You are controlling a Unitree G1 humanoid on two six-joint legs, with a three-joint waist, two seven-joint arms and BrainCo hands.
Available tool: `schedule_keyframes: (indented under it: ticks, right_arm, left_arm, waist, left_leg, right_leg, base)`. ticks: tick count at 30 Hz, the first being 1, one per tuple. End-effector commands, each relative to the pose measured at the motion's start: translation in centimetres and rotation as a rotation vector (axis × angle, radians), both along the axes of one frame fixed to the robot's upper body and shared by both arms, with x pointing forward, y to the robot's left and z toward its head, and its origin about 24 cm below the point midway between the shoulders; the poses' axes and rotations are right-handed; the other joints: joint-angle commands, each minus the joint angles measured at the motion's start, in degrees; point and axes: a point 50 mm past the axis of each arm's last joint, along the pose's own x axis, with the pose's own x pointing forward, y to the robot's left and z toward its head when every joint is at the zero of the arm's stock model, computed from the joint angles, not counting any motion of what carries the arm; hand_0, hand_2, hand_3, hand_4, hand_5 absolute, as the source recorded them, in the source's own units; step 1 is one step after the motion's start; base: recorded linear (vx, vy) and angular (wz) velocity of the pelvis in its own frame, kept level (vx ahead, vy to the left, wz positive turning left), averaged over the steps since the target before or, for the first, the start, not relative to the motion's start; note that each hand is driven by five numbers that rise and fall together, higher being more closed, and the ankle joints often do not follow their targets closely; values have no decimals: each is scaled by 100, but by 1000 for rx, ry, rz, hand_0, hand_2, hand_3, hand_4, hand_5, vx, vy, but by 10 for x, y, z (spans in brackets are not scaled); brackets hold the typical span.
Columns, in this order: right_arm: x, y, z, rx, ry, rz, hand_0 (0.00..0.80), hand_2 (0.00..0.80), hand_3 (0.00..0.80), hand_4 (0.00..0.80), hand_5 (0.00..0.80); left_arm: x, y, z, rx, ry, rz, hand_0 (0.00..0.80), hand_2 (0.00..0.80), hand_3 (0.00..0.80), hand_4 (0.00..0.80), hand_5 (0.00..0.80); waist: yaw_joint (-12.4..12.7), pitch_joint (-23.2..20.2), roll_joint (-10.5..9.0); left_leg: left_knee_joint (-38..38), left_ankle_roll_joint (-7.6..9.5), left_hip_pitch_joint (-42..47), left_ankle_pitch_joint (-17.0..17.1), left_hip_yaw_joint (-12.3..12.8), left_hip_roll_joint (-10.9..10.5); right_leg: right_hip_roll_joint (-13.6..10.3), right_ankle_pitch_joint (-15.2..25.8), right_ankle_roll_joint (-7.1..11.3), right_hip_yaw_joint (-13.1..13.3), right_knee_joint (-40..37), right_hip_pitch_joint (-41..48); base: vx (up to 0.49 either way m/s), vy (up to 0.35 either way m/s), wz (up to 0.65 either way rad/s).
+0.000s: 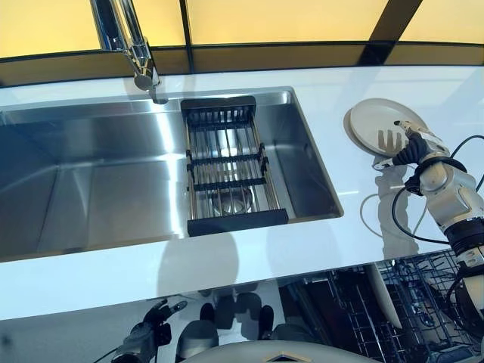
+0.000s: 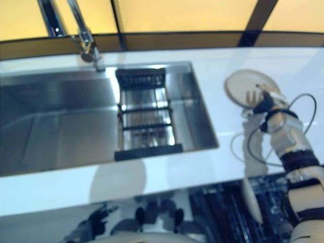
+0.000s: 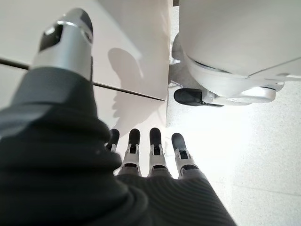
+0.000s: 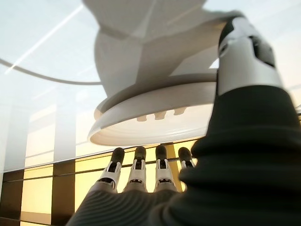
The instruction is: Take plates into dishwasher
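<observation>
So the plate point(image 1: 378, 125) sits flat on the white countertop point(image 1: 249, 257), upper right of the left eye view, right of the sink point(image 1: 91, 181). The right hand point(image 1: 408, 147) comes in from the lower right and is at the plate's near edge. From the head views you can see the shadows of its straight fingers on the plate, but not much more than that.

The right wrist view is the useful one here: it looks along the hand and shows the plate's rim point(image 4: 155, 122) just past the fingertips point(image 4: 138, 157), fingers straight and side by side, thumb point(image 4: 244, 52) sticking out apart from them beside the rim. Nothing is curled round the plate, so it's a relaxed, extended hand, not a grip. Whether the tips actually touch the plate I can't tell.

The left hand point(image 1: 155, 321) is way down in the lower left of the head views, below the counter edge. Its own wrist view shows the fingers point(image 3: 155, 141) straight in a row, thumb point(image 3: 68, 40) out to the side, holding nothing.

Head views only: a black rack point(image 1: 227, 162) spans the sink's right part, the tap point(image 1: 136, 45) is at the top, and the dishwasher rack point(image 1: 408, 302) shows at lower right, with a plate point(image 1: 382, 291) standing in it.
</observation>
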Motion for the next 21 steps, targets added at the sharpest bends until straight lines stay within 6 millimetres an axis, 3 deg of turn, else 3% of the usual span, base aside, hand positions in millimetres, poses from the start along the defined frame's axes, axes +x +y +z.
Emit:
schedule_keyframes:
  ticks: [1,4,5,12,13,21]
  right_arm:
    - [6,-11,14,-126,7,-74,66,66,66,66,66]
    - [10,-11,21,-131,-15,-86,141,141,141,141,141]
    - [12,-11,24,-132,-19,-92,216,216,216,216,216]
    - [19,-13,38,-124,-46,-121,540,540,540,540,540]
    - [19,-14,40,-130,-54,-126,778,778,778,778,778]
    - [22,-16,61,-185,-133,-140,800,800,800,800,800]
  left_arm:
    - [31,2,10,19,-80,-27,0,0,0,0,0]
    - [37,0,11,15,-99,-32,0,0,0,0,0]
    - [39,0,12,13,-106,-33,0,0,0,0,0]
    - [47,-3,14,1,-124,-37,0,0,0,0,0]
    - [47,-3,14,0,-125,-39,0,0,0,0,0]
    - [48,-5,14,-13,-134,-42,0,0,0,0,0]
  waist:
    - [193,183,-64]
    - [231,279,-22]
    - [246,311,-2]
    - [308,428,86]
    - [322,429,95]
    - [342,415,139]
  left_leg:
    - [-5,-90,-76,-227,-194,178]
    - [-5,-81,-158,-208,-237,148]
    - [-5,-80,-187,-203,-248,137]
    - [-5,-77,-321,-162,-312,93]
    - [-5,-77,-335,-156,-322,88]
    - [-5,-92,-392,-127,-355,76]
  right_leg:
    - [-596,230,684,236,14,-146]
    - [-614,249,679,217,23,-222]
    - [-622,254,679,211,28,-253]
    - [-656,289,669,157,42,-372]
    - [-658,291,669,151,42,-382]
    - [-665,294,654,100,54,-440]
  base:
    - [-97,-12,-1]
    - [-78,6,0]
    - [-82,19,2]
    - [-48,14,2]
    - [0,0,0]
    - [-21,14,6]
